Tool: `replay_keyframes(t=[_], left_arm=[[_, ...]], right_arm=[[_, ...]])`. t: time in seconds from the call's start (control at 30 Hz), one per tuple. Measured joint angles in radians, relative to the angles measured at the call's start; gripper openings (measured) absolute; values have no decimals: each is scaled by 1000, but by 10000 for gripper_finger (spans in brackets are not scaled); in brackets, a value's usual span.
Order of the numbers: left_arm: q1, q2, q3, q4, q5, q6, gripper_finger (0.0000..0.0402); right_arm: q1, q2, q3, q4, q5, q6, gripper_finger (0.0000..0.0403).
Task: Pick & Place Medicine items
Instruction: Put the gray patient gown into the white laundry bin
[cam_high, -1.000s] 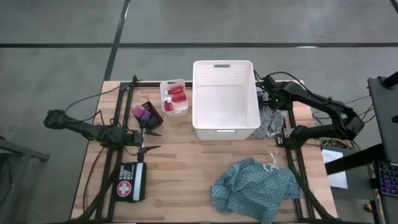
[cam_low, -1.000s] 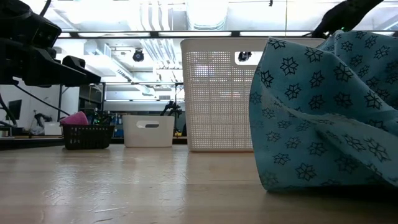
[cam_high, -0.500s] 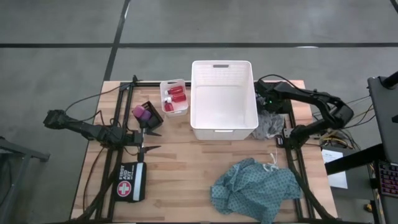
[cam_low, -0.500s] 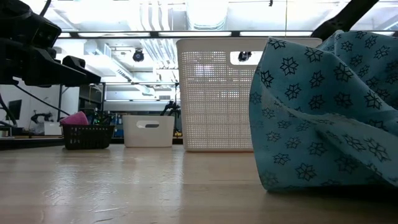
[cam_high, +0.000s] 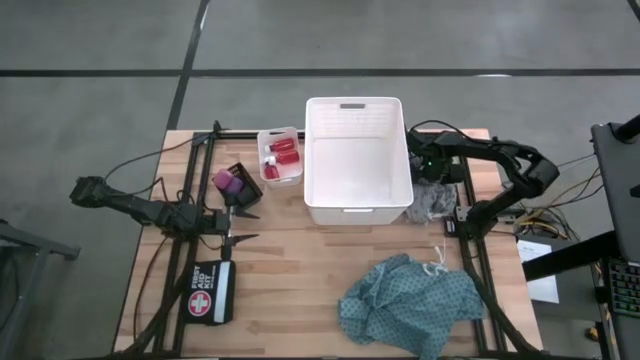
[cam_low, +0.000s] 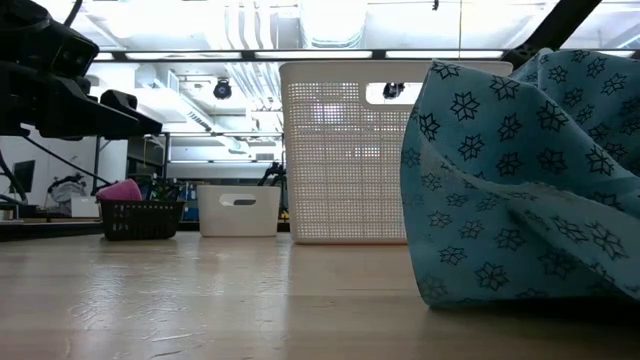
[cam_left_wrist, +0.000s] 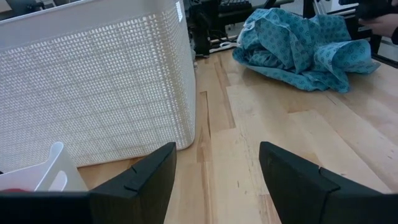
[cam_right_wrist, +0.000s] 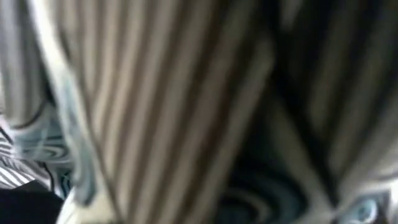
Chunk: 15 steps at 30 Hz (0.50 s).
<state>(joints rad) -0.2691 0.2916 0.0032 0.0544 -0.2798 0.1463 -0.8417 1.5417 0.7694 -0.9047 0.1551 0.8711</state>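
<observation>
We see the wooden table (cam_high: 300, 250) from above, with a tall white perforated basket (cam_high: 357, 160) at its far middle. Nearer the front right lies the teal patterned cloth (cam_high: 410, 300), crumpled; a grey patterned cloth (cam_high: 432, 200) is bunched just right of the basket. The right gripper (cam_high: 428, 165) sits over that grey cloth, close against the basket's right wall — its wrist view is filled with blurred striped fabric, so we cannot tell how its fingers stand. The left gripper (cam_high: 240, 225) rests at the table's left side, its jaws part open and holding nothing. Beside the basket's left wall a small white tray (cam_high: 265, 140) holds the red bottles (cam_high: 284, 152). A small black basket (cam_high: 246, 176) carries purple and pink pieces (cam_high: 228, 182). A first-aid pouch (cam_high: 210, 292) lies front left.
</observation>
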Motion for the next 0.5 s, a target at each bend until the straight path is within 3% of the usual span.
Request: replay_keyframes(t=[0.3,0.5], left_arm=[[0,0,0,0,0,0,236],[0,0,0,0,0,2,235]], right_arm=[[-1,6,-1,4,-2,1,396],[-1,-5,-4,12,-11,8,331]])
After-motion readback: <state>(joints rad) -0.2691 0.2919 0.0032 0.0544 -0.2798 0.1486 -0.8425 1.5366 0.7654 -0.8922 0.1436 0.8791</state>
